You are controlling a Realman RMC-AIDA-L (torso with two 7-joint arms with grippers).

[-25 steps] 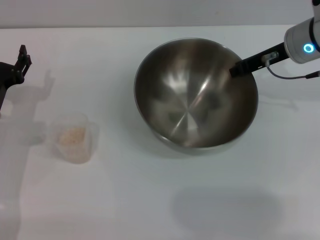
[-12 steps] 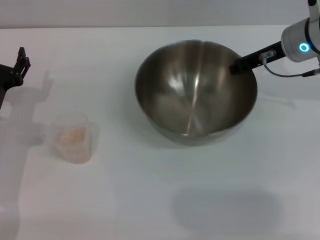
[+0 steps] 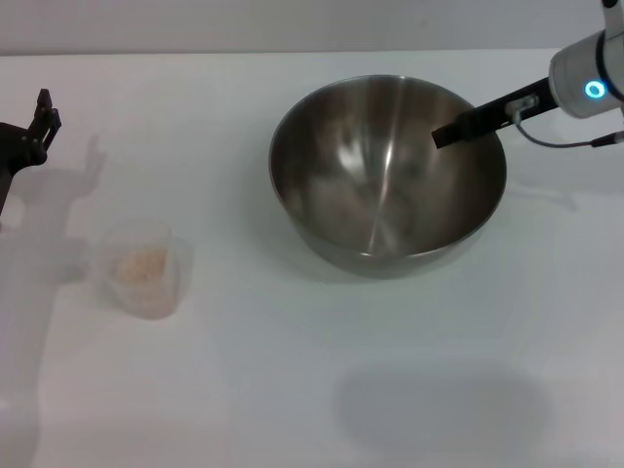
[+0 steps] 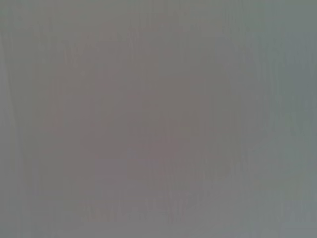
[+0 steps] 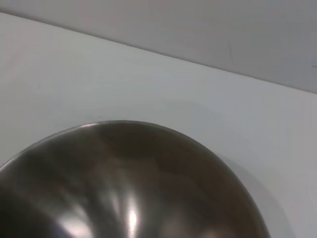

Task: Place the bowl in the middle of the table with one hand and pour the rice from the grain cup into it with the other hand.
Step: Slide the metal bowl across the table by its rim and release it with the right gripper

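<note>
The steel bowl [image 3: 341, 185] sits level on the white table [image 3: 312, 370], right of centre in the head view. My right gripper [image 3: 456, 128] reaches in from the upper right and is opening at the bowl's far right rim. The right wrist view shows the bowl's [image 5: 129, 183] shiny inside from close above. The clear grain cup [image 3: 144, 269] stands upright at the left with a small heap of pale rice [image 3: 141, 263] in it. My left gripper [image 3: 39, 122] hangs at the far left edge, behind the cup and apart from it. The left wrist view is a blank grey.
The table's far edge [image 3: 195, 52] runs along the top of the head view. Bare tabletop lies between the cup and the bowl and across the whole front.
The bowl was tilted toward me and has settled level, shifting slightly right. My right gripper now reaches a little further over the rim. The left arm and cup have not moved.
</note>
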